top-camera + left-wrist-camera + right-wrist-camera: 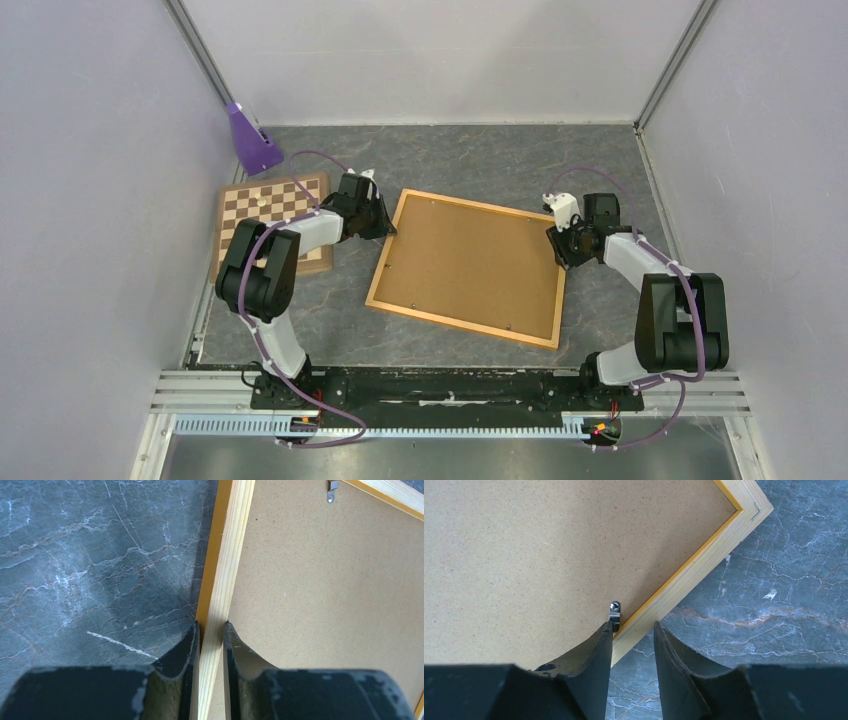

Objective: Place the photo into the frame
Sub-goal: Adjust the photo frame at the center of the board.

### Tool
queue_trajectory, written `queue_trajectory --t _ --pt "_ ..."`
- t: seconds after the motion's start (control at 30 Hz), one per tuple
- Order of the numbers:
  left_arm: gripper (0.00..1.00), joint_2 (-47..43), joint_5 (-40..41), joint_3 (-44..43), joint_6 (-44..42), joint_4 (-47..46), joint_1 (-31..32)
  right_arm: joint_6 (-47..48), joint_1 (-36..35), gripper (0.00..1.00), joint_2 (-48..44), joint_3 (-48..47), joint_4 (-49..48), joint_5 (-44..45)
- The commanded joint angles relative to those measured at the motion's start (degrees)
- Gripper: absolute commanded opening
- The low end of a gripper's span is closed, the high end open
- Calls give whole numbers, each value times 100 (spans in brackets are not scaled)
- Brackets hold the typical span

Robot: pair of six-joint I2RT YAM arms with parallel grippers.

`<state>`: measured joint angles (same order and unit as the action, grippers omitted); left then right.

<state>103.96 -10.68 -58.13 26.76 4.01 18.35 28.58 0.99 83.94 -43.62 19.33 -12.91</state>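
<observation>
frame (468, 268) back-up on table (470, 160), chessboard (262, 205) to its left

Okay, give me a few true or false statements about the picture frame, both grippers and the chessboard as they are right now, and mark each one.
1. The frame lies with its brown fibreboard back facing up. True.
2. The left gripper hangs clear of the frame. False: its fingers pinch the frame's left rail.
3. The right gripper straddles the frame's right rail, not clamped. True.
4. The chessboard lies on the right arm's side. False: it lies left of the frame.
</observation>
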Motion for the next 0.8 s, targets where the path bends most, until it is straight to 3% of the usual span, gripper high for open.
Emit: queue_trajectory --t 0.0,0.33,0.57,0.77 --pt "2 228 -22 50 69 473 71 204 32 34 -106 -90 79 37" --pt "2 326 -79 -38 -48 548 153 167 32 27 -53 184 -157 -178" --pt "2 335 -84 -71 -87 592 176 205 32 43 -95 161 20 -472" --pt "2 335 -127 -93 -98 593 178 51 33 39 -116 170 -12 -342"
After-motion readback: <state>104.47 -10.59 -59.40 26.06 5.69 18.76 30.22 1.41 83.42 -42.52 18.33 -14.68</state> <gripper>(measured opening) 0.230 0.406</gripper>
